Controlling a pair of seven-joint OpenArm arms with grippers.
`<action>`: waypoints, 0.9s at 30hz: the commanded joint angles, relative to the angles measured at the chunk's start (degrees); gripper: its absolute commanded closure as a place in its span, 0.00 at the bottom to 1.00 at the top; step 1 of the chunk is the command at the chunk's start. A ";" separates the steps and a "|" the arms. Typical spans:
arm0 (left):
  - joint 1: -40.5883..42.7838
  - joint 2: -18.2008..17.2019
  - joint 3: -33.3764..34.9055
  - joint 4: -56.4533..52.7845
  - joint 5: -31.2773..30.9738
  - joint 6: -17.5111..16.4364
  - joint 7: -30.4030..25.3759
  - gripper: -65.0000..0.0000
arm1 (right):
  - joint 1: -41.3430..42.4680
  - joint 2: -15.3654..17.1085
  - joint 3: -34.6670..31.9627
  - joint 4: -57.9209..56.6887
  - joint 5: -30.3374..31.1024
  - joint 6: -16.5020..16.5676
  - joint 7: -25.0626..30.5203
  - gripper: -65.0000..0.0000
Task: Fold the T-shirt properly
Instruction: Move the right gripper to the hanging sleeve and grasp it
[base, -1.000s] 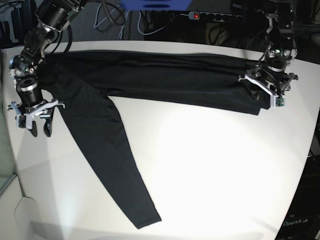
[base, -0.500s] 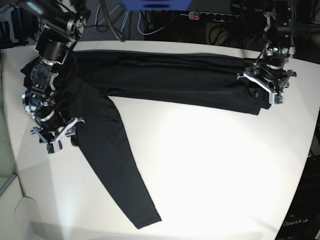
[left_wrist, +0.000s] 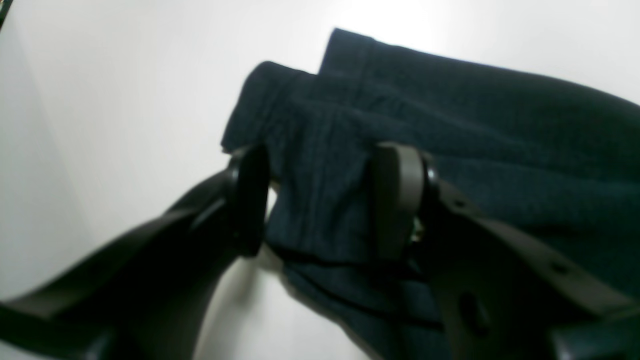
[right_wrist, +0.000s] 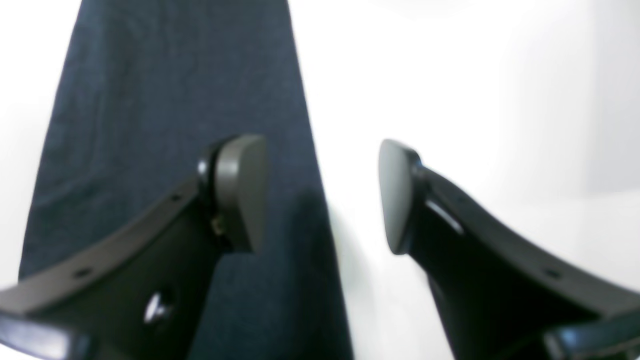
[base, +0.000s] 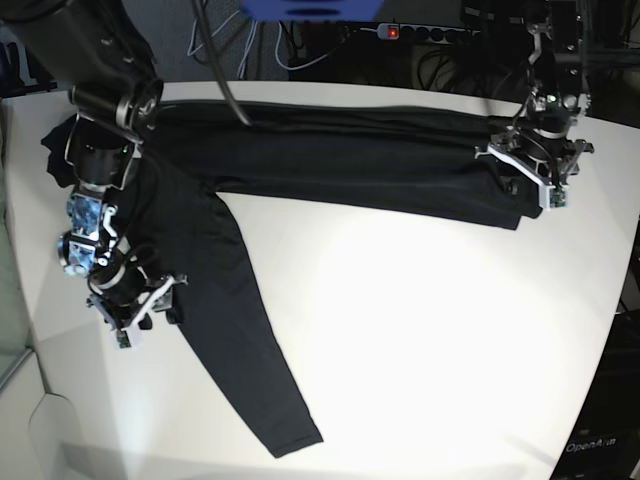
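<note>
The black T-shirt (base: 340, 160) lies in a long folded band across the far side of the white table (base: 430, 330). One sleeve (base: 235, 320) runs down to the front. My left gripper (base: 527, 185) is down on the band's right end. In the left wrist view it (left_wrist: 322, 200) stands open, with the hemmed end of the T-shirt (left_wrist: 475, 130) lying between its fingers. My right gripper (base: 158, 303) is at the sleeve's left edge. In the right wrist view it (right_wrist: 322, 195) is open: one finger (right_wrist: 240, 190) over the sleeve (right_wrist: 165, 125), the other over bare table.
A power strip (base: 410, 32) with a red light and loose cables lie behind the table's far edge. The table's curved front edge (base: 300, 470) runs close below the sleeve's cuff. A dark unit (base: 610, 420) stands at the right.
My right arm has swung from the table's left edge down and to the right, onto the sleeve's upper part, and its jaws have widened. The left gripper has stayed on the shirt's right end.
</note>
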 joint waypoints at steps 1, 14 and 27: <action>-0.20 -0.51 -0.28 0.84 0.04 0.11 -1.19 0.51 | 2.34 0.58 -0.83 -0.01 0.99 -0.03 1.55 0.45; 0.15 -0.42 -0.28 0.84 0.04 0.20 -1.19 0.51 | 3.04 1.29 -2.41 -7.57 0.99 -0.03 6.30 0.45; 0.06 -0.42 -0.28 0.84 0.04 0.20 -1.19 0.51 | 2.25 1.99 -2.32 -10.39 0.99 -0.03 8.85 0.45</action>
